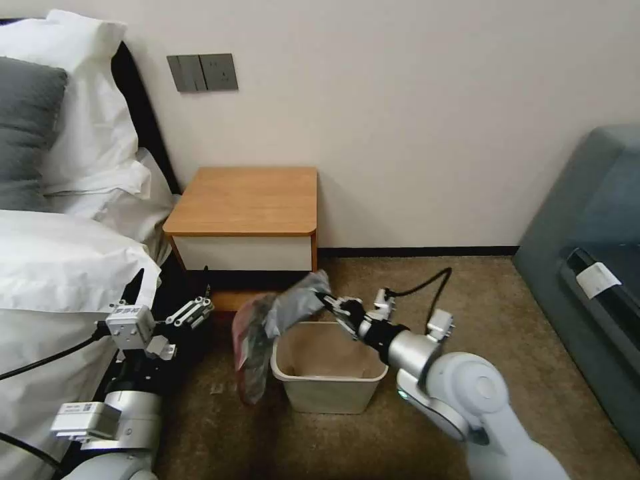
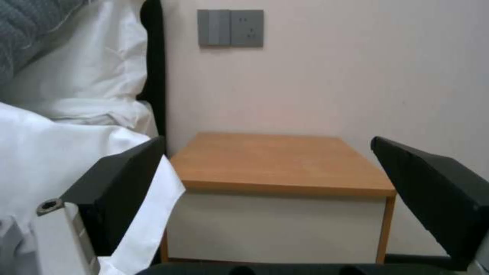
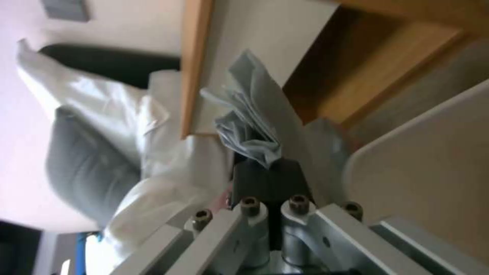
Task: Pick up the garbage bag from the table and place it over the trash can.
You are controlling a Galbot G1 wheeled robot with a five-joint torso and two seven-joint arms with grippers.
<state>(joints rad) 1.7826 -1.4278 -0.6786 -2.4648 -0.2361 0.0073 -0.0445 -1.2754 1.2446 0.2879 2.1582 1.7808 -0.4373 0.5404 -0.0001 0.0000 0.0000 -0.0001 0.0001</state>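
Head view puts the bed (image 1: 53, 267) on my left, with the table (image 1: 250, 200) against the wall and its top bare. On the carpet before the table stands the trash can (image 1: 330, 373), open and upright. My right arm reaches forward and leftward, low over the can, its fingers (image 1: 331, 307) clenched on a bunched corner of the garbage bag (image 1: 280, 320). From that grip the bag hangs down over the can's left rim and outside its left wall; whether any of it lies inside the can, I cannot quite tell. My left arm is raised beside the bed, wrist pointed toward the table, its fingers (image 1: 195, 311) spread wide and holding nothing, well apart from the bag.
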